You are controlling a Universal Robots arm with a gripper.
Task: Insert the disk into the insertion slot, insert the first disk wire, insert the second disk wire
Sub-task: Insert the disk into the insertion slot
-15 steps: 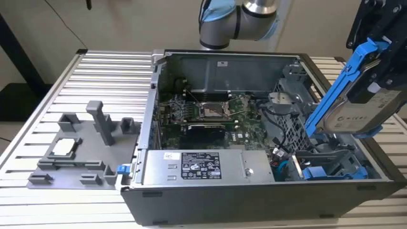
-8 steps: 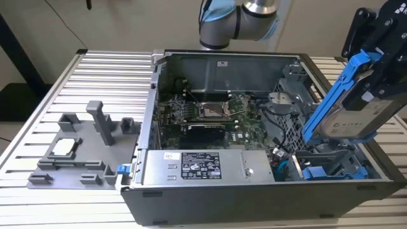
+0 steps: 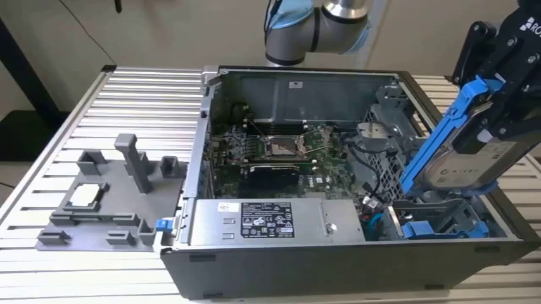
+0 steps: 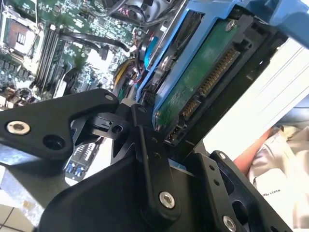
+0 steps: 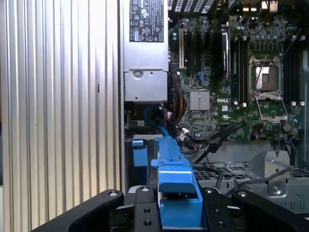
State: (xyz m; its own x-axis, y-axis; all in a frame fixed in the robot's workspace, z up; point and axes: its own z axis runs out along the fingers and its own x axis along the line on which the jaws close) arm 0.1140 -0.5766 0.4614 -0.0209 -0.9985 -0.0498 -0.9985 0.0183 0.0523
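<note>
1. Our gripper [image 3: 500, 104] is clamped tight on the disk [image 3: 470, 159]. In the first wrist view the black fingers [image 5: 145, 212] press on both sides of the blue frame [image 5: 176, 191].
2. The disk is up in the air, over the corner of the computer case [image 3: 253, 266] on the exterior view's right. It leans. Its top end is up by the gripper and its low end points down at the insertion slot [image 3: 435, 212].
3. The low end is just above the slot. We cannot tell if it touches the slot's edge.
4. Another blue-framed drive [image 3: 420, 229] sits low in the bay, right beside the slot.
5. So we think we are on step one: putting the disk in. It is not in yet.
6. In the second wrist view the plug end of the disk [image 4: 217, 72] is bare. No wire is in it, so both wire steps are not done.
7. We think this step needs care. The disk has to line up straight with the slot, because the slot is only just wide enough. It must also stay off the wires [image 3: 359, 164] near the green board [image 3: 279, 145].
</note>
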